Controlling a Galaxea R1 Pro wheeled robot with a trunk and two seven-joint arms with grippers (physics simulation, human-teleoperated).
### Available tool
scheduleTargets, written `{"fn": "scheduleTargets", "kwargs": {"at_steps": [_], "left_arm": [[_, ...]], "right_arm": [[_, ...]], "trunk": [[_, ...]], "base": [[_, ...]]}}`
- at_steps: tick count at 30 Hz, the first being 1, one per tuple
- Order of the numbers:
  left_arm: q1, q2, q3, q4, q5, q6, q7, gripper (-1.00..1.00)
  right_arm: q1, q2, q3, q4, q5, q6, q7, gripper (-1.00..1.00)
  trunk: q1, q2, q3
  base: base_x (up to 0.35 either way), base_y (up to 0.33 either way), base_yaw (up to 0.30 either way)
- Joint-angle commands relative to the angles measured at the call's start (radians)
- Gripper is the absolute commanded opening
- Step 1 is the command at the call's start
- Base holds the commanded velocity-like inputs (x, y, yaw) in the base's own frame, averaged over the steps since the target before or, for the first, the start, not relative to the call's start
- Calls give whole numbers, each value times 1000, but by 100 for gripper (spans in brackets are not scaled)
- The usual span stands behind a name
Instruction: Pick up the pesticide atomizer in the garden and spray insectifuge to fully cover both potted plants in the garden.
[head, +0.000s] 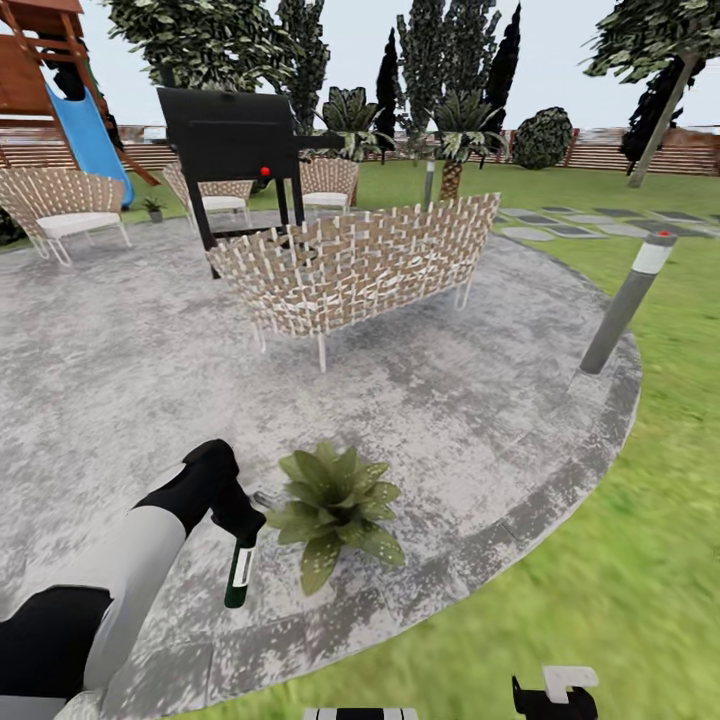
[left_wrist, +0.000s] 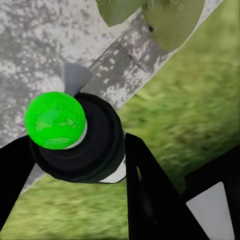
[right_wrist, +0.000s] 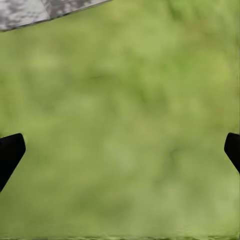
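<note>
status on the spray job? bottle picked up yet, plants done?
Pickup looks done: the left gripper is shut on the spray bottle, held off the paving. In hand: the bottle hangs right beside one potted plant at the patio edge. Spray is visible, but coverage can't be confirmed. A second plant stands at the far left of the patio, by the chairs. The right gripper's jaws are open over grass.

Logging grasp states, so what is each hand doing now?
Left hand: closed on the pesticide atomizer.
Right hand: open, holding nothing.

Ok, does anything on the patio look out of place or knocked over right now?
No, nothing stands out. The potted plant looks intact, and the left tool holds the pesticide atomizer beside it.
</note>
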Motion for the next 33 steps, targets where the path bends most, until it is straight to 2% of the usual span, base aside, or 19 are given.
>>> {"fn": "scheduleTargets", "kwargs": {"at_steps": [1,6,14,21,26,33], "left_arm": [[0,0,-5,-1,-6,7,-10,-100],[5,0,-4,6,-7,2,-8,-100],[96,15,-2,-5,-12,-5,-1,-100],[102,24,-1,-10,-14,-5,2,-100],[102,58,0,-11,-47,-6,2,-100],[102,55,-6,-12,-52,-7,3,-100]], "right_arm": [[-1,0,9,1,-10,-4,-2,100],[-1,0,9,0,-10,-4,-2,100],[-1,-2,9,3,-10,-4,-2,100],[-1,0,9,1,-10,-4,-2,100],[-1,0,9,1,-10,-4,-2,100],[-1,0,9,1,-10,-4,-2,100]], "trunk": [[0,0,-1],[0,0,-1],[0,0,-1],[0,0,-1],[0,0,-1],[0,0,-1]], "base": [[-1,183,-280],[0,44,-149],[0,1,-6],[0,0,0],[0,0,-81],[0,0,-252]]}}
